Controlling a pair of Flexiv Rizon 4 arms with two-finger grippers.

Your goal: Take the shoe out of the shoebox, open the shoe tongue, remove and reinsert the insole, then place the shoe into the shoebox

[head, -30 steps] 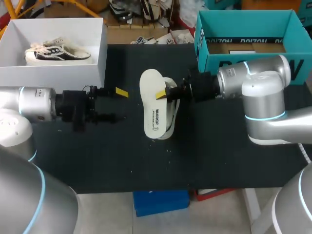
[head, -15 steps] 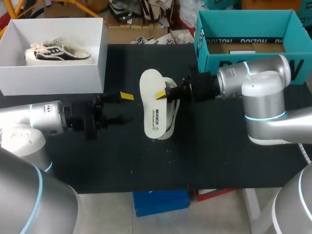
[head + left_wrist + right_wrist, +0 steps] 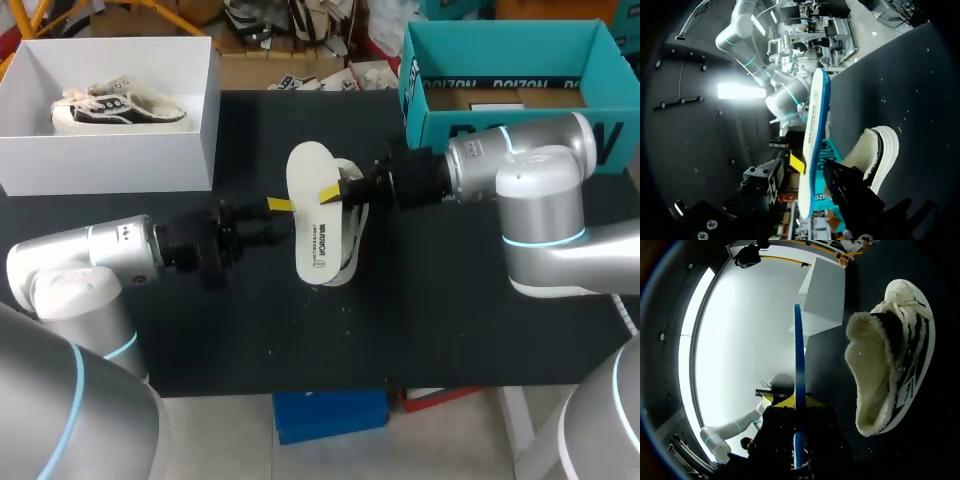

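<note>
Left end effector (image 3: 278,218) spread open, just beside the insole (image 3: 312,215). Insole thin, light and likely floppy, held over the shoe (image 3: 352,240) on the worktop (image 3: 200,330); best pinched flat across mid-length. Right end effector (image 3: 338,190) clamped on the insole's far side. Bare worktop in front; teal shoebox (image 3: 500,130) near behind, at right.
</note>
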